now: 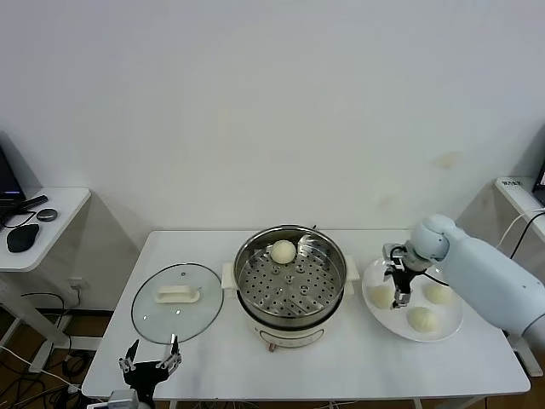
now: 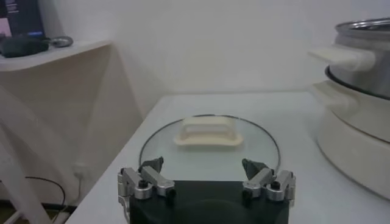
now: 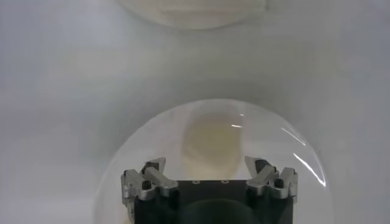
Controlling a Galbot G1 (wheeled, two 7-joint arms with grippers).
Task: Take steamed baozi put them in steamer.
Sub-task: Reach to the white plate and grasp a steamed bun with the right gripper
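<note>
The left gripper (image 1: 151, 361) is parked low at the table's (image 1: 341, 362) front edge, near the lid (image 1: 177, 301), wide open and empty. 1 baozi (image 1: 283, 251) lies in the steamer (image 1: 290, 284). The right gripper (image 1: 400, 296) is pointed down over the plate (image 1: 446, 325), wide open above 1 of 3 baozi (image 1: 380, 295), nothing gripped.

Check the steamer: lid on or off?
Off. The steamer stands open, its perforated tray visible with one baozi inside. The glass lid lies flat on the table to the robot's left of it.
</note>
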